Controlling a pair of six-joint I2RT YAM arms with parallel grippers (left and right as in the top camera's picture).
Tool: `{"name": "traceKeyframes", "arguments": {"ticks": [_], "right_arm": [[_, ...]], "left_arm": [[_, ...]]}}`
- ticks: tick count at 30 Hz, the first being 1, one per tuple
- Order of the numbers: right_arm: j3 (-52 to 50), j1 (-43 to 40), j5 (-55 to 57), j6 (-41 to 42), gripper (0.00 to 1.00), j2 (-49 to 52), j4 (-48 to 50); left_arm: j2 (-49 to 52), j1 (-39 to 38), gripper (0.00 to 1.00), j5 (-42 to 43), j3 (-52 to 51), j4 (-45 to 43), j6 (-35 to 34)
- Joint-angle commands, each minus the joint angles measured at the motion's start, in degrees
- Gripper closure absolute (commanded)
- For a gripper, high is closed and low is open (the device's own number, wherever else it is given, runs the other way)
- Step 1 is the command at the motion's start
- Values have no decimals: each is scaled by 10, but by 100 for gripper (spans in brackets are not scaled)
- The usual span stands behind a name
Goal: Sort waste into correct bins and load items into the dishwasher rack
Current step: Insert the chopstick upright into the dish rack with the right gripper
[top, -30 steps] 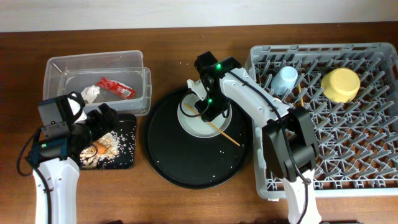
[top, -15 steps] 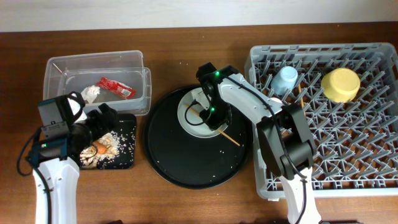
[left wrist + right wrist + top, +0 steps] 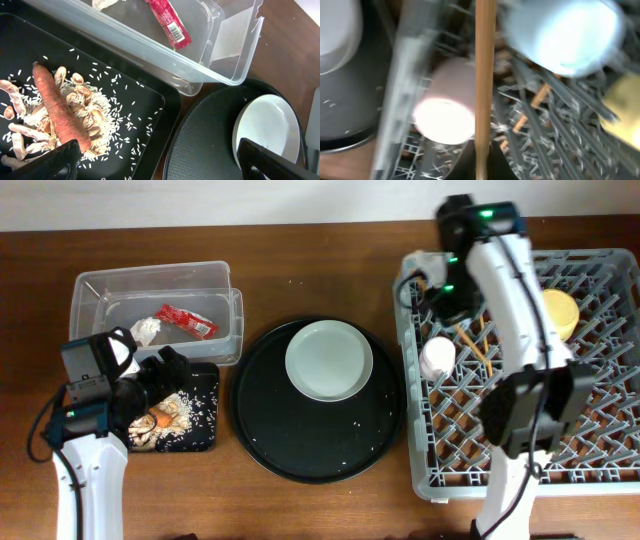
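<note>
My right gripper (image 3: 446, 298) is over the far left of the grey dishwasher rack (image 3: 590, 430), shut on a wooden chopstick (image 3: 485, 75) that points away from the jaws (image 3: 485, 162). Below it are the pink cup (image 3: 447, 110), the light blue cup (image 3: 565, 35) and another chopstick (image 3: 530, 107) lying in the rack. The yellow bowl (image 3: 562, 315) sits behind the arm. The grey plate (image 3: 329, 361) lies on the round tray. My left gripper (image 3: 160, 165) is open over the black tray (image 3: 150, 100) with the carrot (image 3: 55, 107) and scraps (image 3: 82, 117). The clear tub (image 3: 225, 330) holds the red wrapper (image 3: 188, 321) and tissue (image 3: 147, 329).
The large round black tray (image 3: 320, 440) lies between the bins and the rack. The right arm stretches across the rack's left half. Brown table (image 3: 300, 250) runs behind the tray.
My right arm has left the plate on the round tray and swung right to the rack, carrying the chopstick. The pink cup now shows. The left arm has not moved.
</note>
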State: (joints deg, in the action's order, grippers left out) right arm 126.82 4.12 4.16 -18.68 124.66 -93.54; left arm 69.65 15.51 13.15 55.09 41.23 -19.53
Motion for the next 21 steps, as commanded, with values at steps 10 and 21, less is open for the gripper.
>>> {"name": "traceKeyframes", "arguments": {"ticks": [10,21], "right_arm": [[-12,-191,-37,16,96,-9,75],[-84,-191,-76,12,63,-6,117]], "left_arm": [[-3,2,1,4,10,0,-4],[-3,2,1,4,10,0,-4]]}}
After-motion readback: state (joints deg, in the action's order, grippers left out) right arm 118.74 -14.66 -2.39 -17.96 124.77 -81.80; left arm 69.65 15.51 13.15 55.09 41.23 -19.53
